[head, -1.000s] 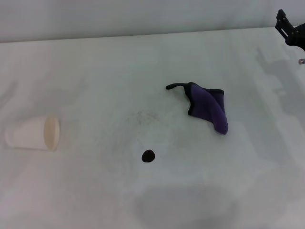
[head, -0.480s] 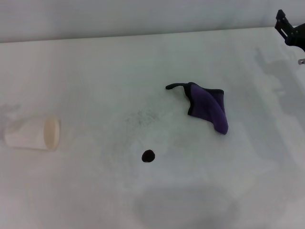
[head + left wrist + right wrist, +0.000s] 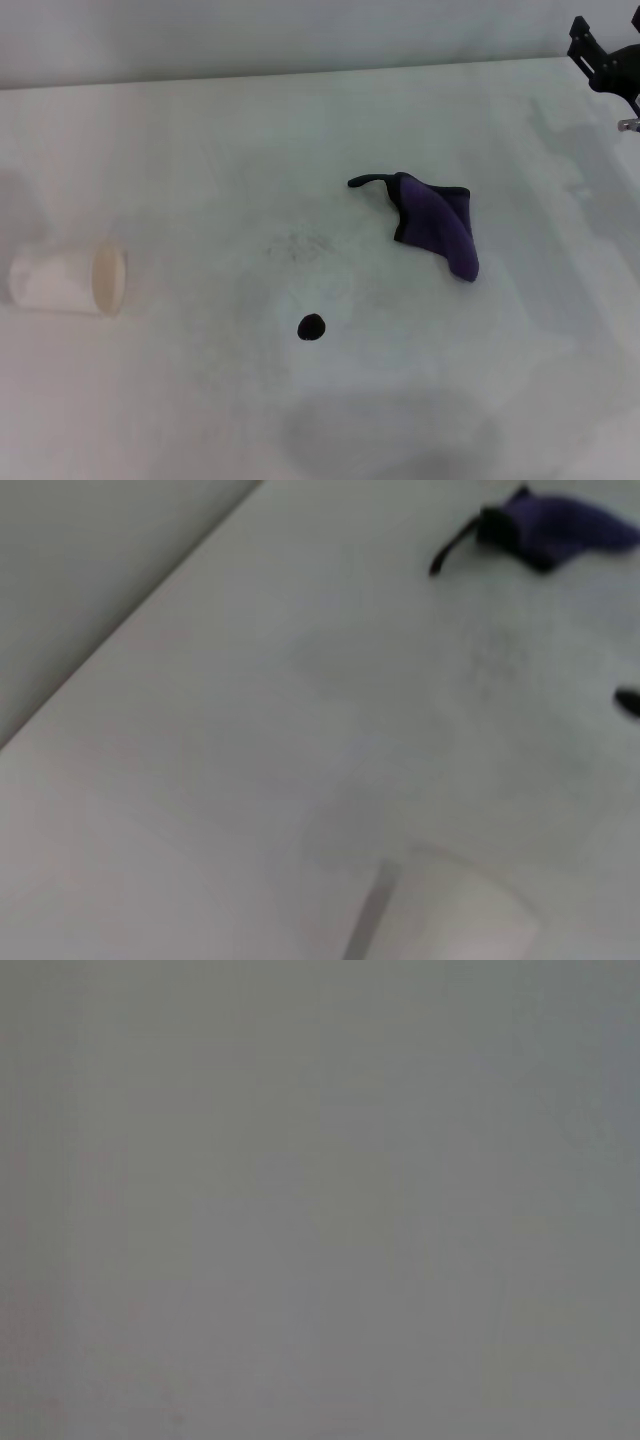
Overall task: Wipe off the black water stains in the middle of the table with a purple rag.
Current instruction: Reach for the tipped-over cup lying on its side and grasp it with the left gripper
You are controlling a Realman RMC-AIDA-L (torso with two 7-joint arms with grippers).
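The purple rag [image 3: 436, 222] lies crumpled on the white table [image 3: 200, 140], right of the middle, with its thin black tail pointing left. The black water stain [image 3: 312, 326], one small round blot, sits nearer me and to the rag's left, apart from it. My right gripper [image 3: 603, 65] hovers at the far right edge of the head view, well away from the rag. The left gripper is out of view. The left wrist view shows the rag [image 3: 555, 525] and the stain [image 3: 629, 700] far off. The right wrist view shows only plain grey.
A cream paper cup [image 3: 68, 281] lies on its side at the left, mouth toward the middle; it also shows in the left wrist view [image 3: 450, 915]. A faint grey speckled smudge [image 3: 300, 243] lies between rag and cup. The table's far edge meets a grey wall.
My right gripper has shifted slightly up and to the left at the frame's edge. A shadow has moved in beside the cup. The rag, stain and cup have not moved.
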